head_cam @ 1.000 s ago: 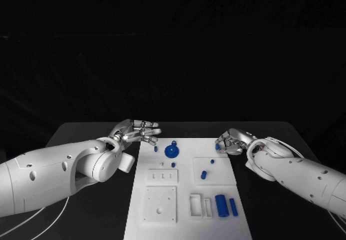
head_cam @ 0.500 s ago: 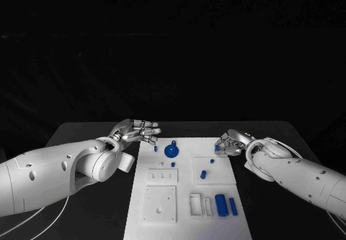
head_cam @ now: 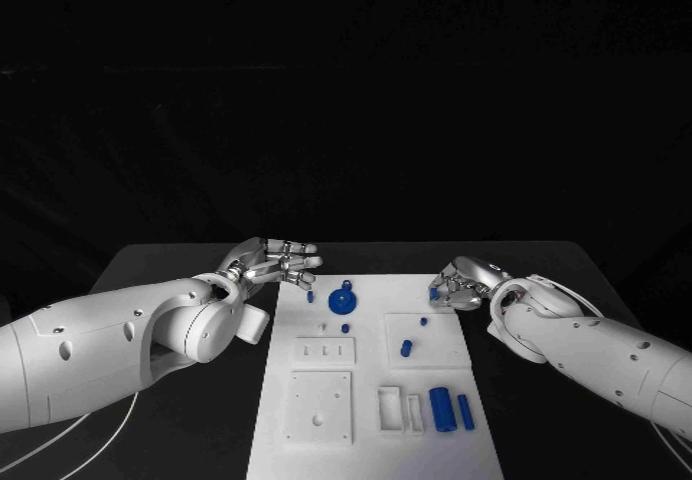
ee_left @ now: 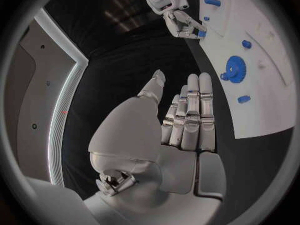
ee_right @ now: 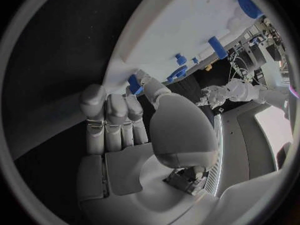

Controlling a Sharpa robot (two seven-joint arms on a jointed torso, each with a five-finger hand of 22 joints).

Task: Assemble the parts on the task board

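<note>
The white task board lies in the middle of the black table. My right hand is at the board's far right corner, its thumb and fingers curled around a small blue part, also seen in the right wrist view at the fingertips. My left hand hovers open beside the board's far left corner, fingers straight and together, holding nothing. A round blue disc and a short blue peg lie on the board just right of that hand.
More blue pieces lie on the board: small pegs on a raised white square and two blue cylinders near the front right. White blocks sit at the front left. Bare black table flanks the board.
My right hand has stayed in place, its fingers closing slightly on the small blue part. The left hand has stayed in place.
</note>
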